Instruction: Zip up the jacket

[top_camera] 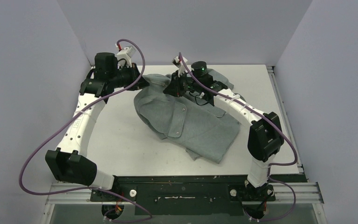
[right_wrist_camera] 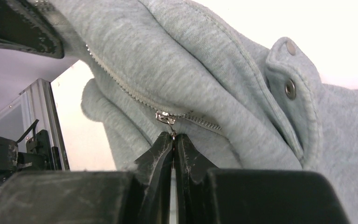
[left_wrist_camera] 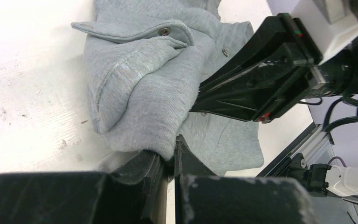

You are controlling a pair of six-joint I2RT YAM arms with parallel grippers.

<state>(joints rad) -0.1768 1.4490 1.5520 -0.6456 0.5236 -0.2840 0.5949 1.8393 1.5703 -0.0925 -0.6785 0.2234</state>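
Note:
The light grey jacket lies crumpled on the white table, bunched up at its far end between my two grippers. My left gripper is shut on a thick fold of the jacket's fabric, which bulges over its fingertips; the left gripper points across at the right arm. My right gripper meets the same bunch from the right. In the right wrist view the right gripper is shut on the small metal pull hanging from the zipper slider. The zipper's teeth run up to the left.
The black body of the right gripper sits close over the jacket in the left wrist view. Metal snaps line a flap beside the zipper. The table is walled on three sides, with an aluminium rail at the near edge.

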